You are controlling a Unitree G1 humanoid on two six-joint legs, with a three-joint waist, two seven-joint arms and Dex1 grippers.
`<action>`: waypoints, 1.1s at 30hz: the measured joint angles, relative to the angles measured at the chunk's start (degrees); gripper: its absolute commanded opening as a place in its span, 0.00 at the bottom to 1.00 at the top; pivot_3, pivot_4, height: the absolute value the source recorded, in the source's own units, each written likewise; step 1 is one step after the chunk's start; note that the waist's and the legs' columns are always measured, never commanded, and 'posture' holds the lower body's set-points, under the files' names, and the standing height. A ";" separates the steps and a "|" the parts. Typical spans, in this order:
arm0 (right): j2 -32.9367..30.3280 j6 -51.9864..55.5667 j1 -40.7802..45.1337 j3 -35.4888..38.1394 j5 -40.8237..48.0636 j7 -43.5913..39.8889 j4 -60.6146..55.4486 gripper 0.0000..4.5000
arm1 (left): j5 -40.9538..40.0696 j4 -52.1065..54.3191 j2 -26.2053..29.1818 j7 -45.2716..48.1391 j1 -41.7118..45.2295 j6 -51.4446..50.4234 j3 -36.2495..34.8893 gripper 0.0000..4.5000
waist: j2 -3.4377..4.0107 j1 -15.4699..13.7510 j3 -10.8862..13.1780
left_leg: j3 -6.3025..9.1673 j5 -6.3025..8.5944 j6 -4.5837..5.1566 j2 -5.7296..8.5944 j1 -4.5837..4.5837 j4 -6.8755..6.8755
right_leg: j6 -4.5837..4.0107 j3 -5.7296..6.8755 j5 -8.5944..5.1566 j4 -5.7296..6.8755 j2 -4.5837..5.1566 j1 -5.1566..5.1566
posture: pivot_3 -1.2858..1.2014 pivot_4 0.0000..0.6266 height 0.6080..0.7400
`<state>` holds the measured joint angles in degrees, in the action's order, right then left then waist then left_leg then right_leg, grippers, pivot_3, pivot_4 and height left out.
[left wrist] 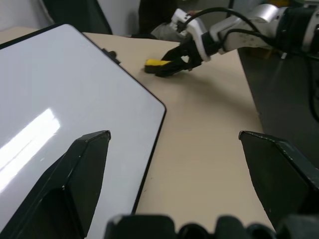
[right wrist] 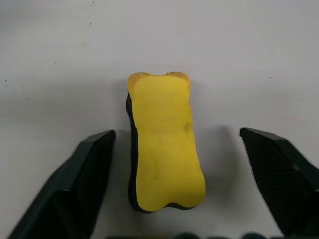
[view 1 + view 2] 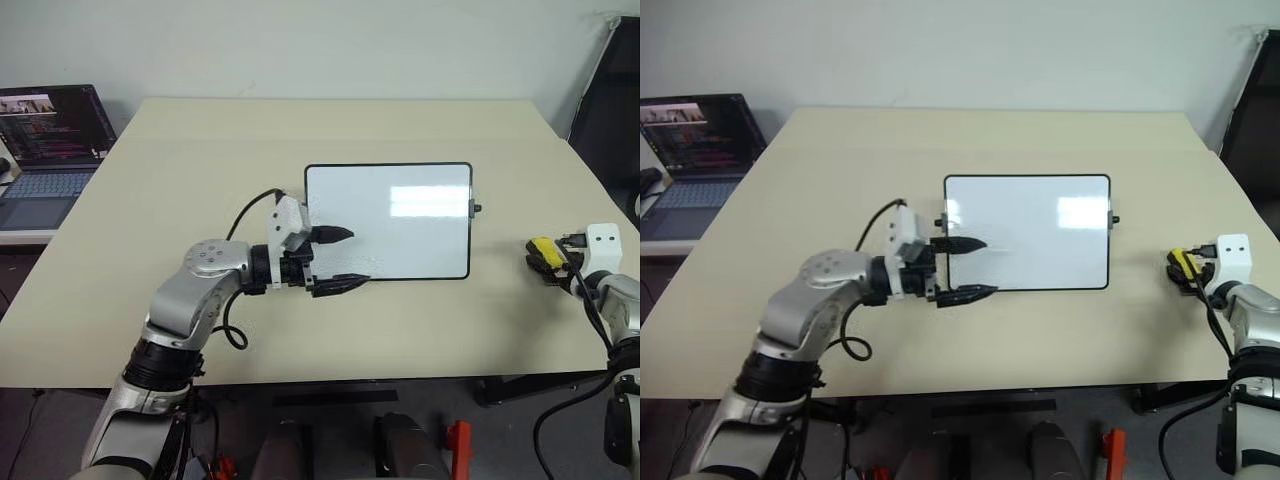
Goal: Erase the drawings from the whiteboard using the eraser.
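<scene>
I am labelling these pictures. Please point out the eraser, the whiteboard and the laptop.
eraser [image 2: 164, 139]: right wrist view, on its yellow top face.
whiteboard [image 3: 400, 240]: left eye view, on its bare white surface.
laptop [image 3: 55, 125]: left eye view, on its lit screen.

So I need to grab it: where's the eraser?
The eraser lies on the table, right of the whiteboard, between the right gripper's open fingers.

Beige table [image 3: 200, 190] carries whiteboard [image 3: 400, 240], yellow eraser [image 2: 162, 144].
</scene>
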<state>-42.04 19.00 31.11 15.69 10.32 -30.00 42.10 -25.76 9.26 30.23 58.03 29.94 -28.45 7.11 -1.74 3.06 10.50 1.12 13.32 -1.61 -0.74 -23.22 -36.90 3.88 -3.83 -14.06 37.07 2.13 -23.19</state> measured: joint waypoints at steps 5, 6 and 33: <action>-0.24 1.07 -3.36 3.66 2.08 1.73 -13.48 0.99 | -0.39 -1.21 2.86 -5.28 -1.96 1.30 -9.77 1.00 | 0.10 0.22 0.04 | 0.02 0.00 0.00 -0.04 0.02 0.03 | 0.00 -0.01 0.00 0.05 -0.04 -0.04 | 0.52 0.24 1.00; 0.79 0.10 -4.14 4.78 3.01 1.82 -17.23 0.99 | -0.03 -2.48 4.28 -6.45 -2.88 2.48 -12.48 1.00 | 0.13 0.33 0.02 | 0.02 0.01 0.01 -0.06 0.08 0.06 | -0.01 -0.03 0.00 0.05 -0.08 -0.03 | 0.52 0.24 1.00; 17.96 -16.25 -3.45 0.33 3.71 6.10 -9.67 0.99 | 17.90 -38.99 -13.42 -36.34 0.13 36.78 -15.22 1.00 | 0.10 -1.12 0.00 | -0.11 0.00 -0.01 0.05 0.05 -0.05 | 0.15 -0.09 0.18 0.04 0.10 0.01 | 0.52 0.24 1.00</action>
<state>-24.08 2.75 27.66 16.03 14.03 -23.90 32.43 -7.86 -29.73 16.81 21.69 30.07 8.33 -8.11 -1.64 1.94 10.50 1.01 13.32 -1.62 -0.69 -23.17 -36.95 4.03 -3.92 -13.87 37.11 2.23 -23.17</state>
